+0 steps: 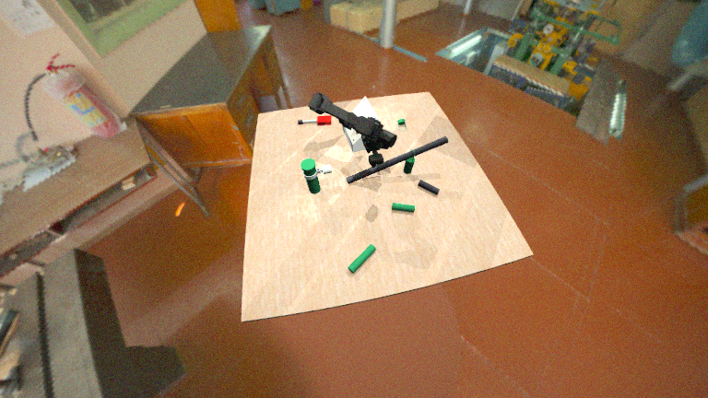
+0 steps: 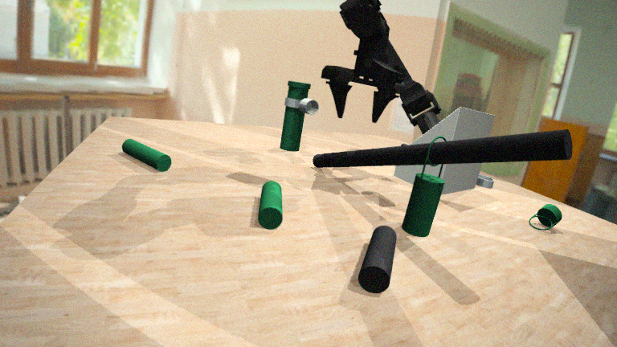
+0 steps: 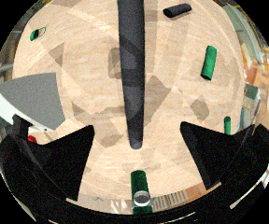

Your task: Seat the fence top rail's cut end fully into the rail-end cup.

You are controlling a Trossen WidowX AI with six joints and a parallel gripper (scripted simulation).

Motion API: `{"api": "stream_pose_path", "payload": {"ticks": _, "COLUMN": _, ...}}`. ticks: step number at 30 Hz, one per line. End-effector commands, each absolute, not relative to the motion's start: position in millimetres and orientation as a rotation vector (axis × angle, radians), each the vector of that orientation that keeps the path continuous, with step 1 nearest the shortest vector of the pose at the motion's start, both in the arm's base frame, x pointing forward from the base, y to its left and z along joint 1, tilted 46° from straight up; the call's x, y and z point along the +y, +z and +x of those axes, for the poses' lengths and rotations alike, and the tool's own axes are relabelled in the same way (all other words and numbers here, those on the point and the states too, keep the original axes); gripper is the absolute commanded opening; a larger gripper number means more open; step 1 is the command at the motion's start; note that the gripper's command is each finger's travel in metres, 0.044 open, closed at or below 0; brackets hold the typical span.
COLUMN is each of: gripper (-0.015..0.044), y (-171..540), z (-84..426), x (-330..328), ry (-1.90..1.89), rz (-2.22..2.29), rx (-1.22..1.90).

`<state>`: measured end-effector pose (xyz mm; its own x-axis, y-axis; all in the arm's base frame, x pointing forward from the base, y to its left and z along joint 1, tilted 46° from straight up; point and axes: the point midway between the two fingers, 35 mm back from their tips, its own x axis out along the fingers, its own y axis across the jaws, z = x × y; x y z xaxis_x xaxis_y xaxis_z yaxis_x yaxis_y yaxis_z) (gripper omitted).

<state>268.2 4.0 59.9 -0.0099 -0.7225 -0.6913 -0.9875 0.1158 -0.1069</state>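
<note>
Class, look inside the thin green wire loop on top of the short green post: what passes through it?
The long black rail runs through the thin green wire loop atop the short green post. The loop's far side is hidden behind the rail.

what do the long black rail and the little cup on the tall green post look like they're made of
Long black rail: matte, dark, no glint; possibly coated metal or plastic, hard to tell. Small silver cup on the tall green post: bare metal by its bright grey sheen.
</note>
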Motion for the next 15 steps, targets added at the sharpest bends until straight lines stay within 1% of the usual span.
{"api": "stream_pose_path", "payload": {"ticks": 1, "gripper": 0.044, "y": 56, "z": 269, "x": 4, "ry": 0.608, "rz": -1.672, "rx": 1.798}}
{"api": "stream_pose_path", "payload": {"ticks": 4, "gripper": 0.044, "y": 54, "z": 269, "x": 2, "ry": 0.609, "rz": -1.672, "rx": 1.798}}
{"api": "stream_pose_path", "payload": {"ticks": 9, "gripper": 0.044, "y": 32, "z": 268, "x": -20, "ry": 0.607, "rz": -1.673, "rx": 1.799}}
{"api": "stream_pose_path", "payload": {"ticks": 15, "gripper": 0.044, "y": 27, "z": 268, "x": -26, "ry": 0.607, "rz": -1.673, "rx": 1.799}}
